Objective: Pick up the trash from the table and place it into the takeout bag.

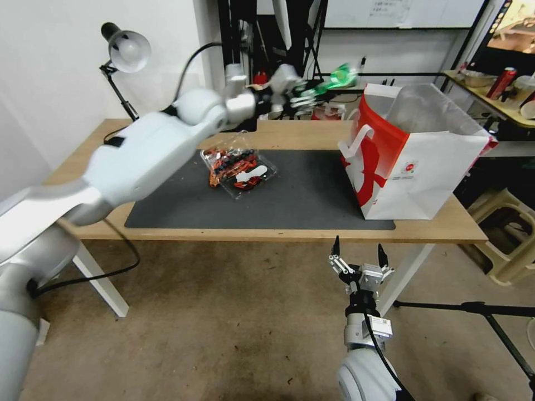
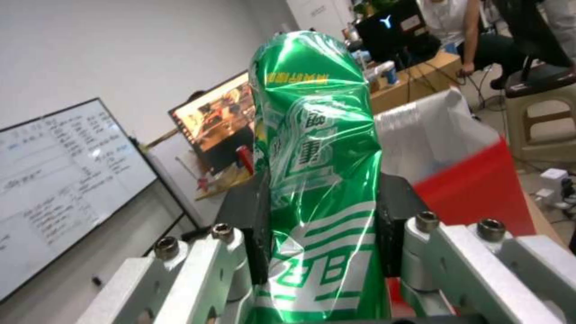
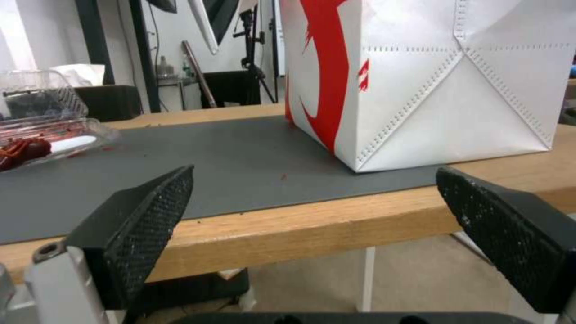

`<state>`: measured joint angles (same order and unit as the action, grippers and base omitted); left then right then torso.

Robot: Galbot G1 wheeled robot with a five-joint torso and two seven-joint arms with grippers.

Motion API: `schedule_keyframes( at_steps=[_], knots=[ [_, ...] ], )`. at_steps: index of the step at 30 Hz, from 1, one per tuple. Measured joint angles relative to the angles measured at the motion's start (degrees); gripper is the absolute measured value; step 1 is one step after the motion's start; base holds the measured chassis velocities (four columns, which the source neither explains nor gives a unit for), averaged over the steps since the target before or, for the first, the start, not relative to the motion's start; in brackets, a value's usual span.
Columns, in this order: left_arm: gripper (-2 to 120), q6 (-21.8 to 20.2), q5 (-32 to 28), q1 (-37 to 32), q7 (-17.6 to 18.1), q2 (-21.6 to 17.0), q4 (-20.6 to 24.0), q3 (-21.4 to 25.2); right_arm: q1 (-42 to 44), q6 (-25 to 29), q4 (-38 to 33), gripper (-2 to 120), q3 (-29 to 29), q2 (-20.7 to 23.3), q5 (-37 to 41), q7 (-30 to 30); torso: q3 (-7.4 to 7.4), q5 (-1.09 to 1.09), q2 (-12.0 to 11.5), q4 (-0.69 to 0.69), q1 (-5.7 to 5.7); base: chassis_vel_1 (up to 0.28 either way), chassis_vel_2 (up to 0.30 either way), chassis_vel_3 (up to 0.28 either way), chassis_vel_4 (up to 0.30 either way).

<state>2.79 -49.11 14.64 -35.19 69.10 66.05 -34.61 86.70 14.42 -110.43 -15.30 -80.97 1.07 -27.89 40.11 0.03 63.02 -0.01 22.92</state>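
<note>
The left gripper [image 1: 304,96] is clenched across the middle of the green snack wrapper [image 2: 315,180], held aloft just beside the takeout bag [image 1: 415,167]: judged light, crinkly and slippery, best pinched mid-body; the right gripper [image 1: 358,253] hangs released just above tabletop [image 1: 167,234] level.

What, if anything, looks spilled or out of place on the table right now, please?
The clear clamshell container on the dark mat lies open and askew with red food scraps inside, and a few red crumbs are scattered on the mat near the takeout bag.
</note>
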Motion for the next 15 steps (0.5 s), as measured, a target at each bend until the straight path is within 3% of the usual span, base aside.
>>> schedule_keyframes(
  at_steps=[2,4,11,15],
  knots=[
    [30,0.00,0.00,0.00,0.00,0.00,0.00,0.00,0.00,0.00,0.00,100,0.00,0.00,0.00,0.00,0.00,0.00,0.00,0.00,0.00,0.000,0.000,0.000,0.000],
    [30,0.23,0.35,1.81,0.03,4.03,-3.34,-0.88,-0.05,0.01,0.07,100,0.00,-0.04,-0.07,0.00,0.00,-0.01,0.00,0.01,0.00,0.000,0.000,0.000,0.000],
    [30,1.05,1.36,3.17,-0.11,9.11,-8.63,-1.55,0.08,0.01,0.06,100,-0.12,-0.02,-0.09,-0.02,0.00,-0.02,0.00,0.02,0.00,0.000,0.000,0.000,0.000],
    [30,1.59,3.00,3.83,-0.12,15.00,-13.33,-1.69,0.17,0.05,0.05,100,-0.34,0.16,-0.09,-0.09,0.00,-0.01,0.00,0.01,0.00,0.000,0.000,0.000,0.000]
  ],
)
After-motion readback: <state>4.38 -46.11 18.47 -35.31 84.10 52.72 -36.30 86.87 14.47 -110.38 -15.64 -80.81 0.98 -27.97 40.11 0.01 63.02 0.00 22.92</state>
